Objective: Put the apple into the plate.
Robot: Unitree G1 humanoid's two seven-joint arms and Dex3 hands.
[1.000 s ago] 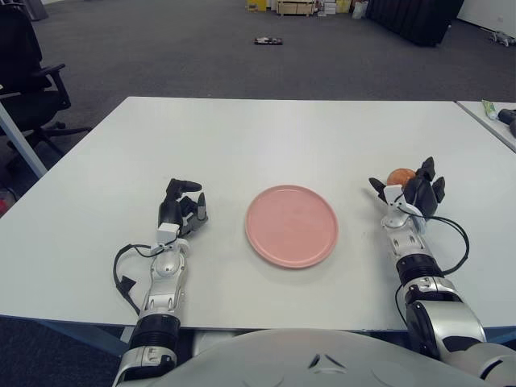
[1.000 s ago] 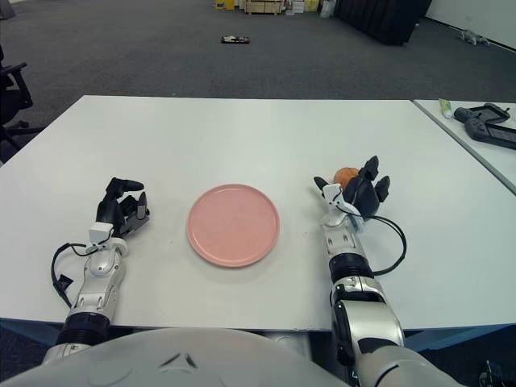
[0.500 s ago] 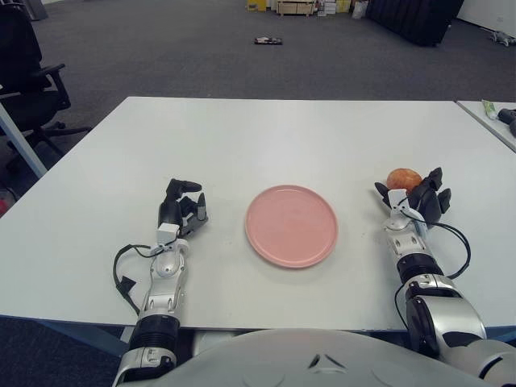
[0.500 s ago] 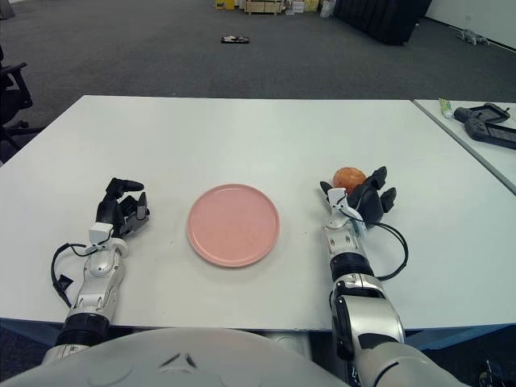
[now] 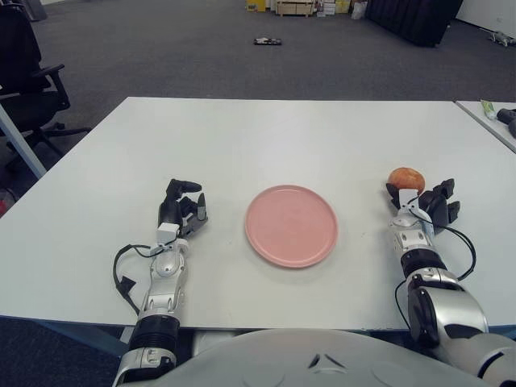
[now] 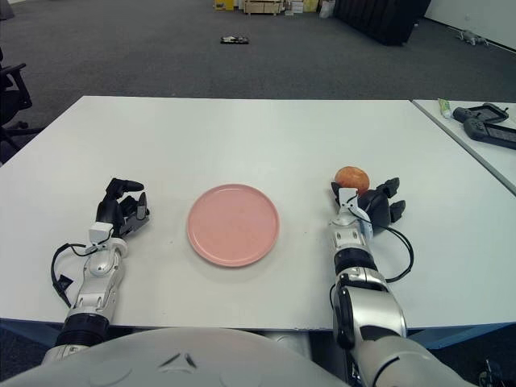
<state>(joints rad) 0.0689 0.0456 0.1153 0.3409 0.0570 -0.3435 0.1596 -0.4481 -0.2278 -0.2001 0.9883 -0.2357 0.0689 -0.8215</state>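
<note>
Sitting on the white rectangular counter (image 5: 266, 137), the small round red-orange apple (image 5: 405, 178) lies to the right of the round pink plate (image 5: 291, 225), well apart from it and not in it; the right robot hand (image 5: 425, 205) shows just beside and in front of the apple, its dark fingers (image 6: 390, 186) spread loosely and holding nothing, though whether the thumb side touches the fruit I cannot tell; the left robot hand (image 5: 182, 211) shows to the left of the plate with its fingers curled inward around nothing.

The left eye view takes in a black office chair (image 5: 28, 68) beyond the counter's left edge, barely showing in the other eye; the right eye view shows more of a second white table (image 6: 476, 145) at the right, carrying a dark handheld device (image 6: 486, 122) and a small green-tipped tube (image 6: 445, 106).

Bare counter lies between apple and plate, and a broad open stretch runs behind both towards the far edge; the plate sits near the middle, nearer the front edge.

The room has dark grey carpet (image 5: 185, 48); boxes (image 5: 294, 7) stand against the far side, and a small dark object (image 5: 268, 40) lies on the floor.
</note>
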